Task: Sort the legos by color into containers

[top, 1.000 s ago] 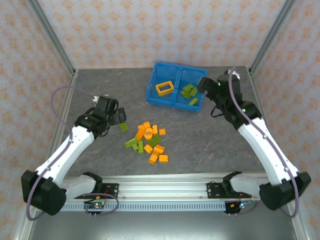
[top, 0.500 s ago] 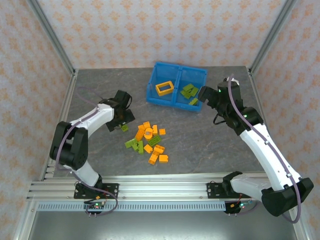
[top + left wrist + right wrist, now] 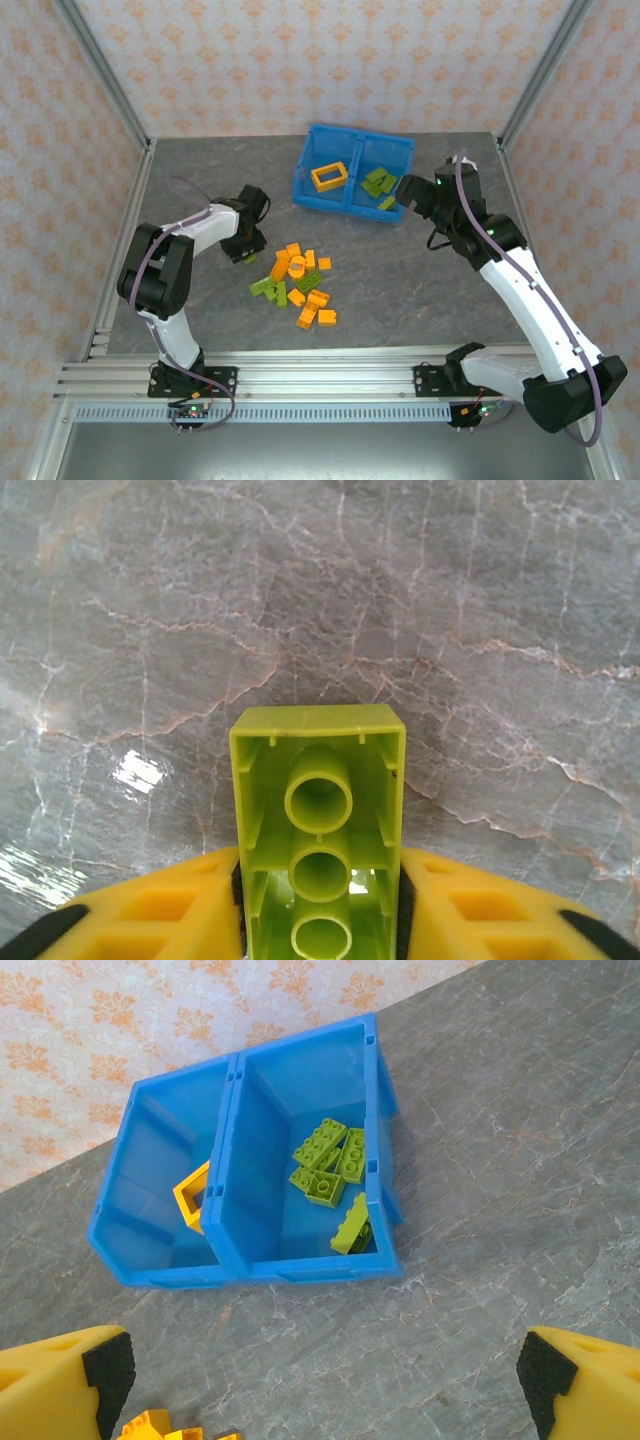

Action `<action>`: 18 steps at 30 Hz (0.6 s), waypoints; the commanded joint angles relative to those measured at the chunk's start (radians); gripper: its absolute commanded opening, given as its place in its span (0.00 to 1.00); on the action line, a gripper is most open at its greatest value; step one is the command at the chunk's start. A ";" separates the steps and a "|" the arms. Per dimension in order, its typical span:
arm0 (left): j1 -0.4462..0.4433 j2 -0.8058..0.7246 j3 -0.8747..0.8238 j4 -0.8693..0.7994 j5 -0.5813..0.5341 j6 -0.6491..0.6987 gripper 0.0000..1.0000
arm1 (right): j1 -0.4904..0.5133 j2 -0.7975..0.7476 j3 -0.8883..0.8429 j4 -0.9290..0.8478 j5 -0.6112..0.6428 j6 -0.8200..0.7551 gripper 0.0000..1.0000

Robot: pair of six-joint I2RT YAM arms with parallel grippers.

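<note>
Legos (image 3: 296,283) first, Tom: what do they look like?

Tom: Small studded bricks, some orange and some lime green, lying in a loose heap in the middle of the grey marbled table (image 3: 430,290). One lime green brick (image 3: 318,810) is apart from the heap, clamped between the yellow fingers (image 3: 150,910) of the left gripper (image 3: 243,243). It shows its hollow underside with three round tubes in a row.

Mia: Anything you can't see well?

Tom: The near end of that held brick is cut off by the bottom edge of the left wrist view, and its studded face is turned away. From above the left gripper is a dark shape just left of the heap, and its fingers are hard to make out there. In the right wrist view a few orange bricks are cut off at the bottom edge.

Mia: And the bin?

Tom: The blue bin (image 3: 302,190) stands at the far side of the table. Its left compartment (image 3: 150,1230) holds the flat orange frame (image 3: 329,176), half hidden behind the middle wall in the right wrist view. The right compartment (image 3: 290,1090) holds several green bricks (image 3: 330,1165).

Mia: The right gripper?

Tom: The right gripper (image 3: 322,1365) hovers near the bin's right front corner, jaws wide apart, holding nothing.
</note>
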 commanded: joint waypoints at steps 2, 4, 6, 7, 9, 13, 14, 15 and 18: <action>0.013 -0.049 0.009 -0.020 -0.001 0.011 0.31 | -0.001 -0.011 0.023 -0.033 -0.003 -0.008 0.99; 0.011 -0.079 0.038 -0.055 0.004 0.026 0.29 | 0.001 -0.011 0.030 -0.035 -0.005 -0.003 0.99; 0.011 -0.123 0.072 -0.086 0.016 0.040 0.29 | -0.001 -0.012 0.034 -0.034 -0.011 0.004 0.99; 0.007 -0.151 0.096 -0.105 0.023 0.046 0.28 | 0.000 -0.011 0.035 -0.031 -0.014 0.006 0.99; -0.007 -0.208 0.150 -0.121 0.033 0.059 0.28 | 0.001 -0.010 0.038 -0.026 -0.020 0.011 0.99; -0.097 -0.268 0.315 -0.114 0.037 0.105 0.27 | -0.001 -0.011 0.051 -0.028 -0.023 0.019 0.99; -0.127 -0.262 0.362 -0.112 0.034 0.117 0.27 | 0.001 -0.013 0.053 -0.027 -0.026 0.020 0.99; -0.165 -0.246 0.419 -0.109 0.030 0.130 0.27 | 0.000 -0.015 0.055 -0.026 -0.030 0.020 1.00; -0.262 -0.161 0.576 -0.087 0.021 0.162 0.27 | 0.000 -0.028 0.056 -0.025 -0.033 0.025 0.99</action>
